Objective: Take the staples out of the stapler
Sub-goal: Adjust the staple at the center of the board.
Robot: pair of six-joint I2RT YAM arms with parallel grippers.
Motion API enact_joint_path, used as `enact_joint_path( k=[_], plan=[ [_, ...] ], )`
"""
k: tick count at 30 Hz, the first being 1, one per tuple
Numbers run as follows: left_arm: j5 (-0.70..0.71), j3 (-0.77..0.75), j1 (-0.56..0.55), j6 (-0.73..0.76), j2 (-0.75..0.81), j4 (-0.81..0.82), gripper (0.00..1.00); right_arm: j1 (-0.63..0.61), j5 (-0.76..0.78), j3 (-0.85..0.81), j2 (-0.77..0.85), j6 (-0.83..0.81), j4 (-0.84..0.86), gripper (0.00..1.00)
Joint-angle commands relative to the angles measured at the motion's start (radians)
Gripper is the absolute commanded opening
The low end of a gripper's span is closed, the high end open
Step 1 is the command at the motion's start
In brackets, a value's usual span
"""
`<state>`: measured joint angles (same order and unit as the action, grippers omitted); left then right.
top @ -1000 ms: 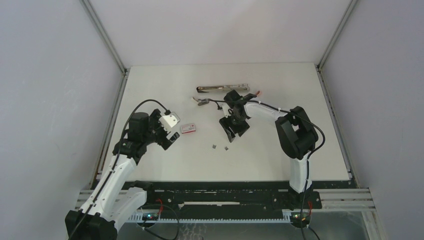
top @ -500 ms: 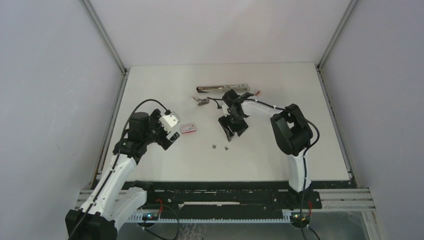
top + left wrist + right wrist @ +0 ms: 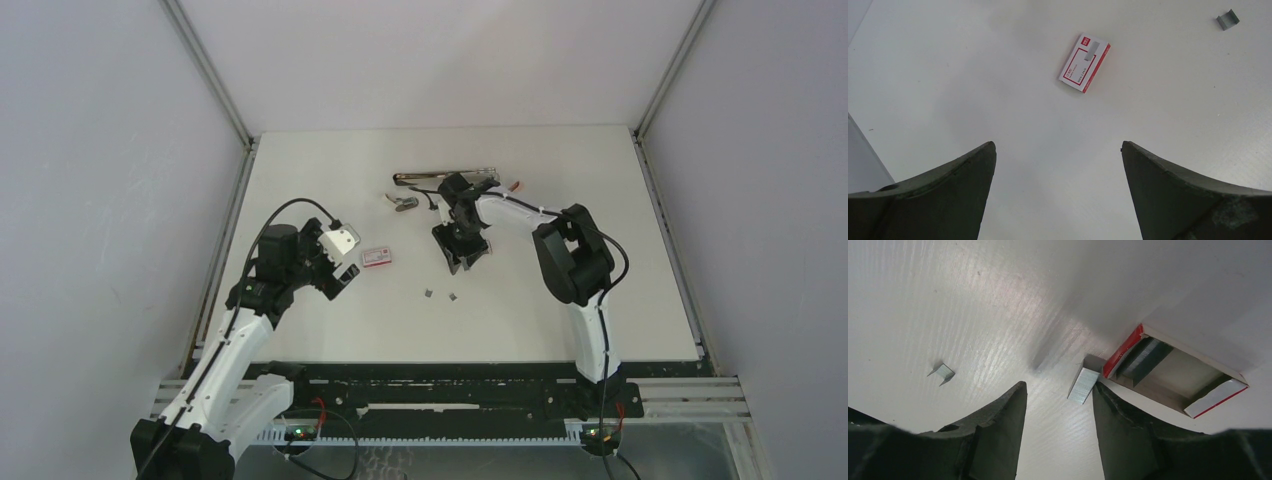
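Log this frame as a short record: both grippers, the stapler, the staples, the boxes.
left gripper: fingers wide apart, nothing between them
right gripper: fingers apart, low over the table
stapler: lying at the table's far side, beyond the right gripper
staple strip: on the table just ahead of the right fingers, by the open box's corner, not gripped
open box: more strips inside
closed box: flat on the table ahead of the left gripper
loose staples: two small bits, nearer than the right gripper

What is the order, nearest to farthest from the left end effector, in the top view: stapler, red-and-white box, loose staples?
1. red-and-white box, just right of the left end effector.
2. loose staples, farther right.
3. stapler, at the back right.
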<state>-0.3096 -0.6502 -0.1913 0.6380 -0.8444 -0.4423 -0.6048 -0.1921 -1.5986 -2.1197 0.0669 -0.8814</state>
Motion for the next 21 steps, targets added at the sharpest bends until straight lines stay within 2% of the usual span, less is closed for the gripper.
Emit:
enact_joint_path(
  k=[1,8,13,21],
  plan=[
    [-0.010,0.020,0.006,-0.004,0.001,0.034,1.00,-0.023,0.034,-0.033,-0.031,0.006,0.003,0.49],
    [-0.011,0.021,0.006,-0.004,0.010,0.033,1.00,-0.053,0.144,-0.031,-0.024,-0.010,0.004,0.36],
    [-0.011,0.021,0.007,-0.004,0.010,0.033,1.00,-0.068,0.178,-0.031,-0.023,-0.023,0.007,0.21],
    [-0.011,0.021,0.006,-0.004,0.011,0.033,1.00,-0.087,0.194,-0.037,-0.012,-0.034,0.008,0.15]
  ],
)
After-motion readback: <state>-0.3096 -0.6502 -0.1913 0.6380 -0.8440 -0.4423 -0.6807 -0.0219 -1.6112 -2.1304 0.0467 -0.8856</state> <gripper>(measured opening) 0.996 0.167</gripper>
